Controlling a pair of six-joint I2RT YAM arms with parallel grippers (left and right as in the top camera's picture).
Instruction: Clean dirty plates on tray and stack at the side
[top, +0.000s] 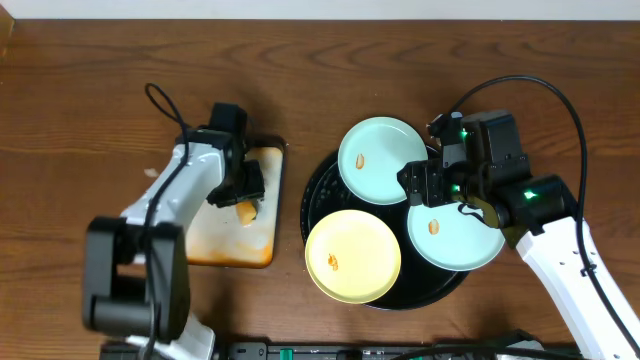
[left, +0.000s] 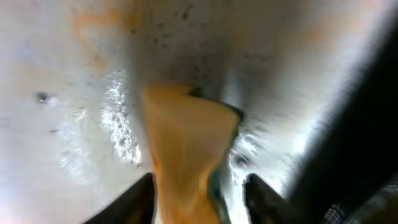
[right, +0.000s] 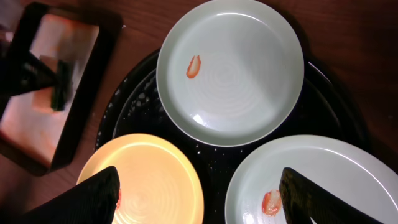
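Table (top: 100, 80): brown wood, nothing stacked at the side. Tray (top: 312, 200): black, round, right of centre, holding all three plates. Stained tray (top: 225, 248): rectangular, orange smears, left of the black one, just beside it. Yellow plate (top: 352, 256) sits front-left on the tray, one green plate (top: 383, 160) at the back, the other green plate (top: 457, 235) on the right, overhanging the rim. Right gripper (right: 199, 193): hovers over the gap between the plates, jaws wide apart, holding nothing. Left gripper (left: 199, 202): down on the stained tray, jaws partway apart astride the sponge (left: 186, 149); can't tell if they pinch it. Specks (top: 358, 160): one orange bit on every plate. Judgement: task barely begun. No plate is clean and none is stacked, so all three are left. The sponge pickup looks like the current step.
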